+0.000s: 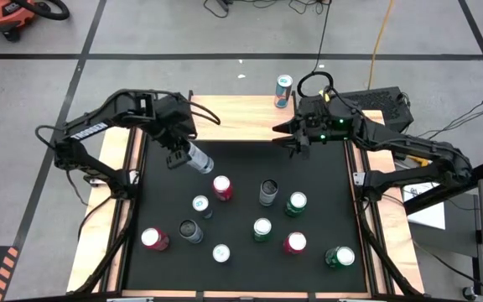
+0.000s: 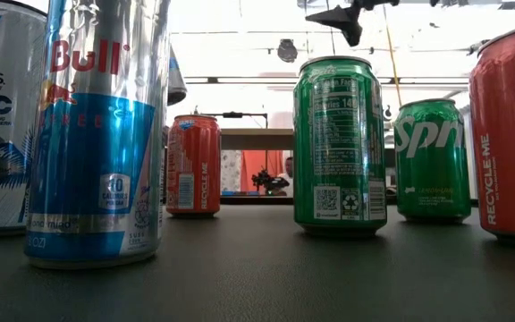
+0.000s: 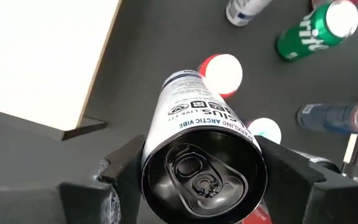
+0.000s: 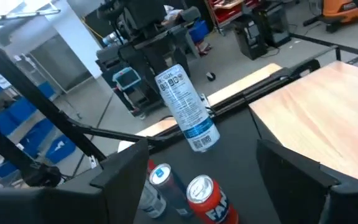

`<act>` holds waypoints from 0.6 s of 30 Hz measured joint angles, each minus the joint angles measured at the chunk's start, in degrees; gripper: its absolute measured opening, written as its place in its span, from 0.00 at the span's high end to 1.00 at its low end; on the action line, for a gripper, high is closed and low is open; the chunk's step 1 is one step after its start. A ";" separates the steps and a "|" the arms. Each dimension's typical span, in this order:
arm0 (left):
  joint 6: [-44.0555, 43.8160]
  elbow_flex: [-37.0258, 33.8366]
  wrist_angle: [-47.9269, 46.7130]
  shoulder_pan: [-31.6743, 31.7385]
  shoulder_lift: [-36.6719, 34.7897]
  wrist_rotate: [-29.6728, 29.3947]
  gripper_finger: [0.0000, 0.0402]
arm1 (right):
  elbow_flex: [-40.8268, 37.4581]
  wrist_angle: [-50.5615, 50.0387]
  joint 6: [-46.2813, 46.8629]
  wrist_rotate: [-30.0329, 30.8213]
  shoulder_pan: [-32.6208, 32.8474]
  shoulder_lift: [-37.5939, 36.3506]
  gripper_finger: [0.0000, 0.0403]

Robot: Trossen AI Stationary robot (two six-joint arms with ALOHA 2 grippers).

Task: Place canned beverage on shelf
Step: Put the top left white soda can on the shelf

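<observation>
The left gripper [image 1: 180, 156] has its jaws clenched on a tall silver can [image 1: 198, 157], held tilted in the air over the far left part of the black counter [image 1: 241, 159], clear of the surface; the left wrist view shows the can's top [image 3: 202, 180] wedged between the two dark fingers [image 3: 120, 171], with the light-wood shelf [image 1: 241, 109] just beside it; the shelf runs along the far edge of the counter, and one can [image 1: 283, 91] already stands on it toward the right. The right gripper [image 1: 293, 134] hovers near the shelf's front edge on the right, jaws released and holding nothing. By my reading the task is about midway: the pick is done and the can is lifted, but it is not yet over the board, nor upright; what is left is to carry it far-ward, right it, set it down and let go. Several other cans [image 1: 262, 229] stand on the near half of the counter.
</observation>
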 joint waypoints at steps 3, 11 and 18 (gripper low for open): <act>-4.16 0.20 0.47 0.02 -0.02 0.07 0.40 | 3.28 -0.03 -6.50 2.22 1.87 2.90 0.30; -20.11 0.18 6.90 0.02 0.02 1.72 0.40 | 18.08 -6.92 -19.57 7.44 4.46 13.30 0.22; -33.68 0.18 11.74 0.02 0.02 1.69 0.40 | 29.05 -16.05 -27.05 7.40 5.44 22.12 0.20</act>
